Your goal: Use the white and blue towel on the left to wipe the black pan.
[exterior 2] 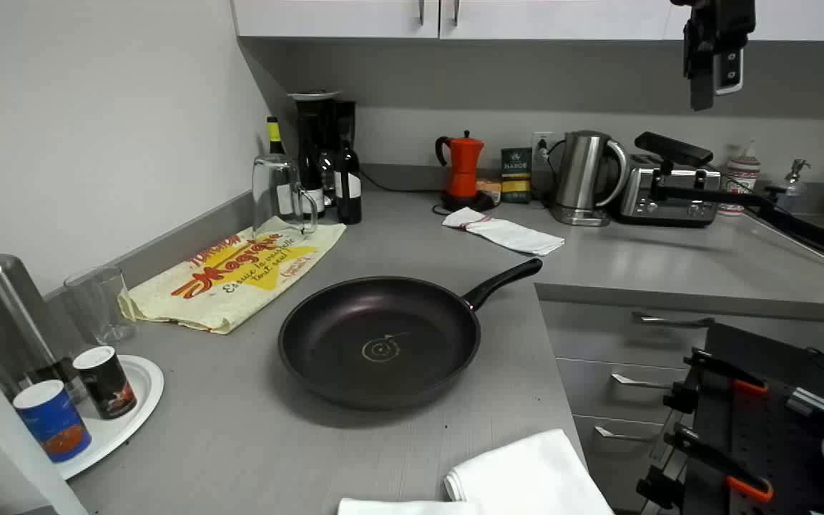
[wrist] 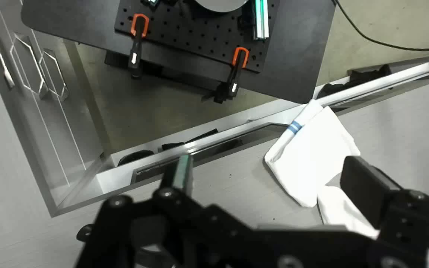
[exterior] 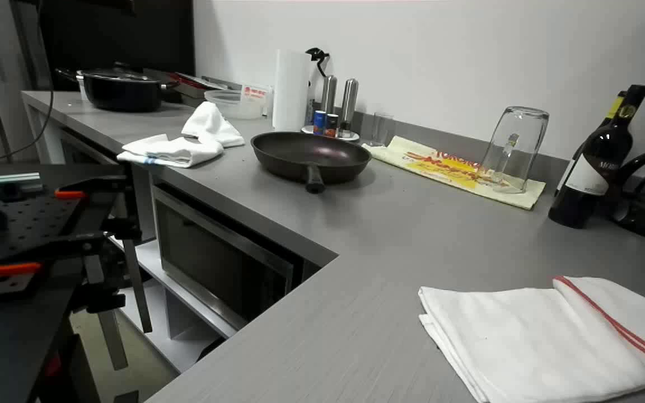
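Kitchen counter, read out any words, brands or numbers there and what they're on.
"TORCHON Magique Essuie la vaisselle tout seul!": yellow towel; corner print unclear.
"NABOB", probably: dark packet.
"MOR", then unclear: front wine bottle.
Too small or blurred: black pan markings, red-printed white item, red-and-white bottle.

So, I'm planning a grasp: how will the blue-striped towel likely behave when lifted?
The blue-striped white towel looks floppy; its soft folds may open. Being cloth, it's probably light. The end overhanging the counter would likely droop.
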